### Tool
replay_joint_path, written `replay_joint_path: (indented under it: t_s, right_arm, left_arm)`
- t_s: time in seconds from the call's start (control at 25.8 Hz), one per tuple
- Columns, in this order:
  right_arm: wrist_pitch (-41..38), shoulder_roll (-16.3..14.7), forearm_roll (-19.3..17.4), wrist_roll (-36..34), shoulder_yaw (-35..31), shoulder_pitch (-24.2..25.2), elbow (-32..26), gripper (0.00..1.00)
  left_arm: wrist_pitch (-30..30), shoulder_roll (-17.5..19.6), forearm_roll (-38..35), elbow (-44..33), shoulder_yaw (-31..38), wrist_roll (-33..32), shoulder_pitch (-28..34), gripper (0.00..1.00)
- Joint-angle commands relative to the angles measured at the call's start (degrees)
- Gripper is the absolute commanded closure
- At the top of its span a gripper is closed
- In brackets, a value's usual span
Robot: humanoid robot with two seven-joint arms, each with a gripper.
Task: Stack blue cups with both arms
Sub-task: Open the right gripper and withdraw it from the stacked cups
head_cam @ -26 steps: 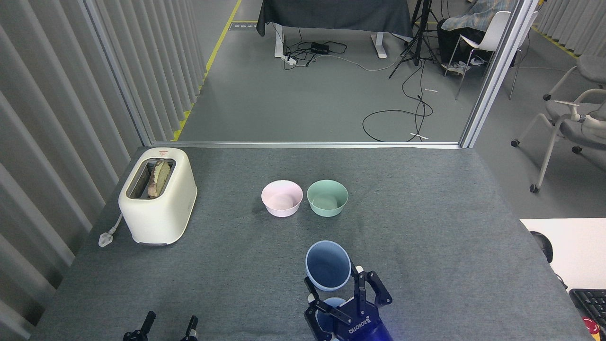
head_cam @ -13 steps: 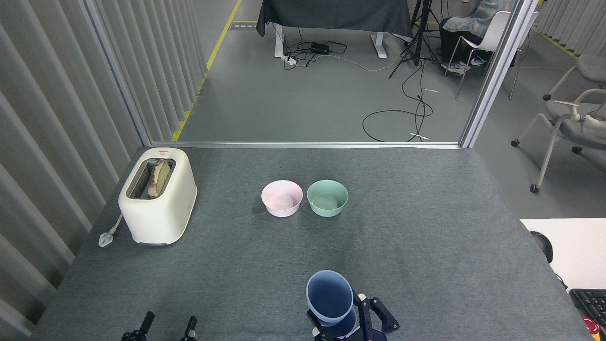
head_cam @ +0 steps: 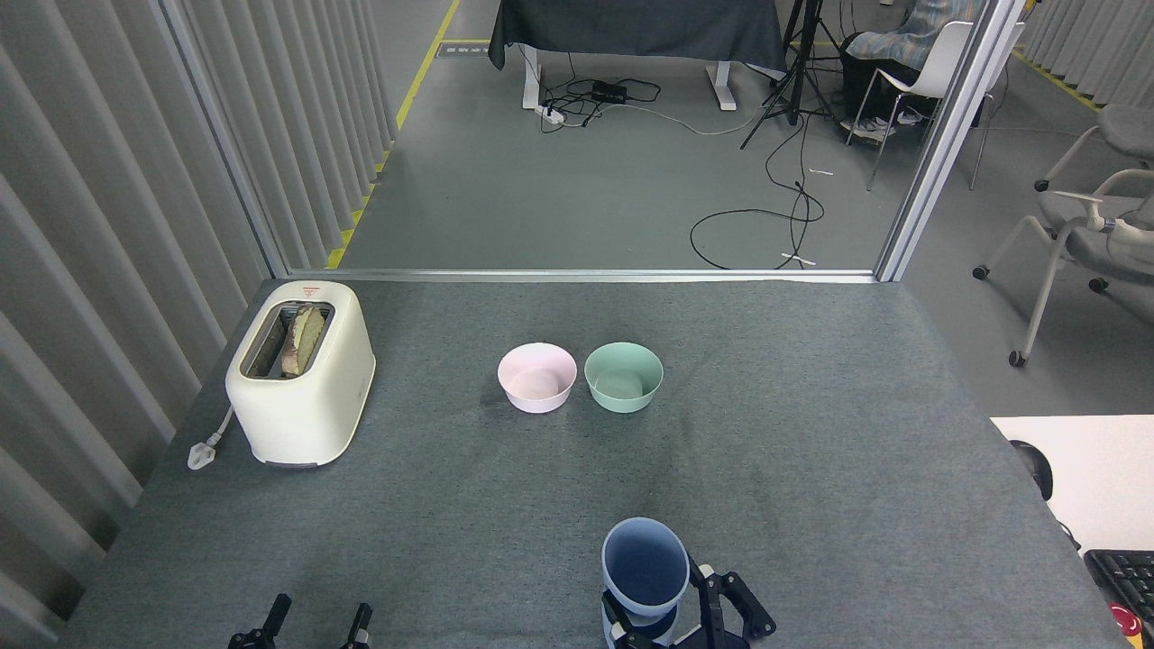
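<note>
- No readable writing is showing; the toaster [head_cam: 300,371] is carrying a small red mark on its top edge, too small to read.
- The right gripper [head_cam: 672,606] is sitting at the bottom edge, its dark fingers [head_cam: 714,602] closing around a blue cup [head_cam: 645,568], which is facing mouth-up toward the camera.
- A second pale blue rim [head_cam: 665,634] is peeking out just under that cup; whether the two are nested cannot be told.
- The left gripper [head_cam: 311,624] is showing only two dark fingertips at the bottom left, standing apart, holding nothing.
- A pink bowl [head_cam: 536,377] and a green bowl [head_cam: 623,377] are sitting side by side mid-table [head_cam: 811,433], well apart from the cup.
- The toaster is standing at the left with bread [head_cam: 302,339] in its slot, its plug [head_cam: 200,452] lying beside it.
- Nothing is lying between the cup and the bowls.
- Beyond the table, cables [head_cam: 757,216] are trailing on the floor, chairs [head_cam: 1077,243] are standing on the right, and a keyboard [head_cam: 1122,577] is showing at the lower right.
</note>
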Motion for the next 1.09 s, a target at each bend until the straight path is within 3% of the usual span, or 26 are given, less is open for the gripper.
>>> replay_joint_path:
  t_s: [0.0, 0.12, 0.16, 0.19, 0.23, 0.66, 0.78, 0.93, 1.05]
  right_arm:
    - [0.0, 0.0, -0.1, -0.1, -0.1, 0.5, 0.0, 0.80]
    - [0.2, 0.0, -0.2, -0.1, -0.1, 0.5, 0.0, 0.76]
    - [0.6, 0.1, -0.2, -0.6, -0.1, 0.6, 0.0, 0.63]
    - [0.8, 0.2, -0.1, -0.8, -0.2, 0.6, 0.0, 0.35]
    - [1.1, 0.4, -0.2, -1.0, -0.2, 0.5, 0.0, 0.00]
    - [2.1, 0.9, -1.3, -1.3, -1.4, -0.6, -1.1, 0.00]
    - [6.5, 5.1, -1.7, -2.0, -12.5, -2.3, -0.1, 0.00]
    - [2.0, 2.8, -2.1, -7.4, -26.3, -0.1, 7.1, 0.00]
    - [-0.6, 3.2, -2.2, -13.1, -33.6, 5.6, 12.5, 0.00]
  left_arm:
    - [0.0, 0.3, 0.0, 0.1, 0.0, 0.1, 0.1, 0.00]
    - [0.0, 0.3, 0.0, 0.1, 0.0, 0.4, 0.1, 0.00]
    - [0.0, 0.3, 0.0, 0.1, 0.0, 0.4, 0.1, 0.00]
    - [0.0, 0.3, 0.1, 0.1, 0.0, 0.4, 0.1, 0.00]
    - [0.0, 0.3, 0.0, 0.1, 0.0, 0.4, 0.1, 0.00]
    - [0.0, 0.3, 0.0, -0.4, 0.0, 0.4, 0.8, 0.00]
    - [0.0, 0.3, 0.1, -0.6, 0.0, 0.4, 1.1, 0.00]
    - [-0.4, 0.2, 0.1, -1.4, 0.0, 0.4, 2.1, 0.00]
    - [-0.4, 0.2, 0.2, -2.8, 0.0, 0.3, 2.2, 0.00]
